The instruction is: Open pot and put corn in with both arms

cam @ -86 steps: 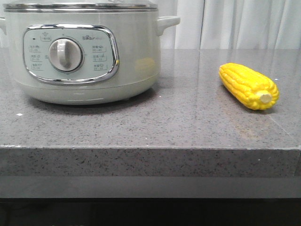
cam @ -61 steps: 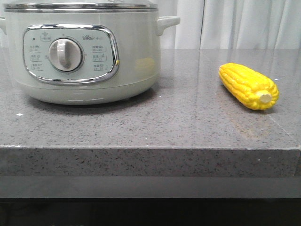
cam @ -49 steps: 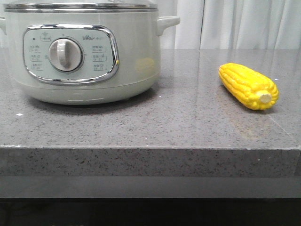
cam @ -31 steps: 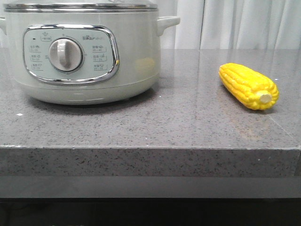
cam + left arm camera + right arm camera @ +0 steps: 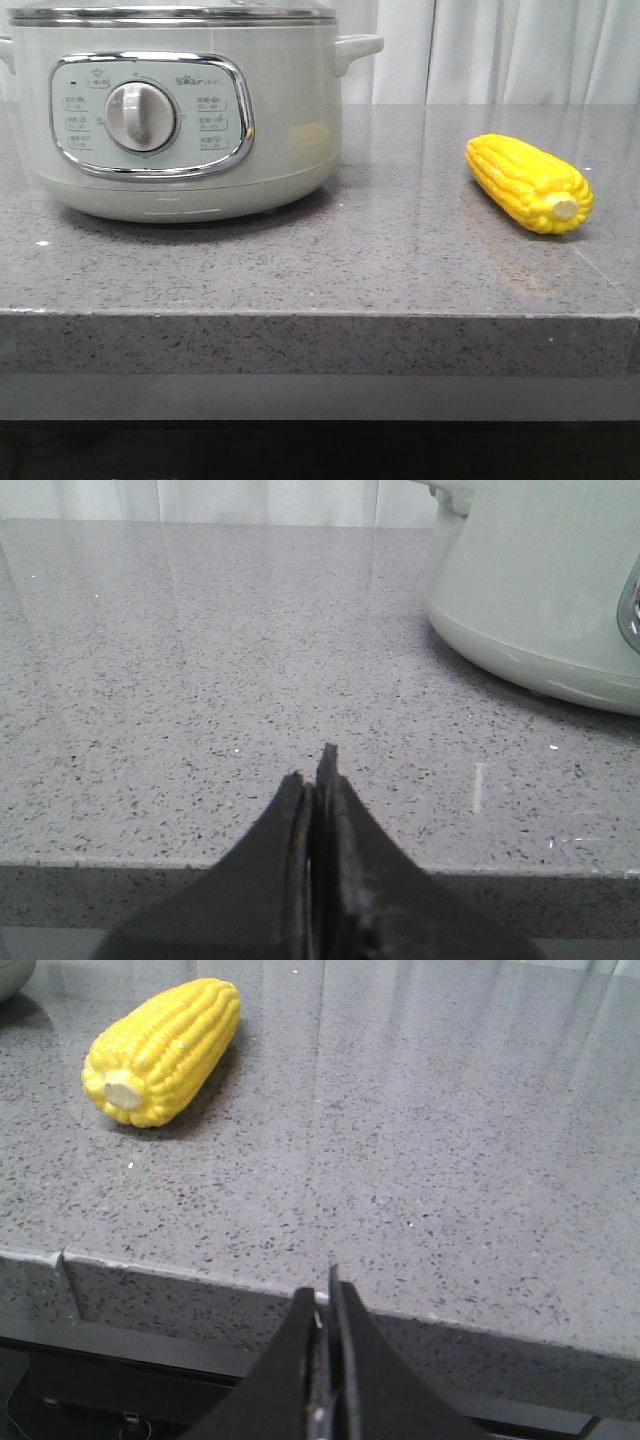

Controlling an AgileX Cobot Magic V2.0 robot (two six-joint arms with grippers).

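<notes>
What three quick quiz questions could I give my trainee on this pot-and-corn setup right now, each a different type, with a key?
1. True or false: the lid is still on the pot.
2. Multiple choice: where does the corn lie? A) inside the pot, B) on the counter to the right of the pot and apart from it, C) in the right gripper.
3. Fill in: the left gripper is ____ and holds nothing.

Key: 1. True, the steel rim sits on top of the pot. 2. B. 3. Shut, as both wrist views show the fingers pressed together, near the counter's front edge.
</notes>
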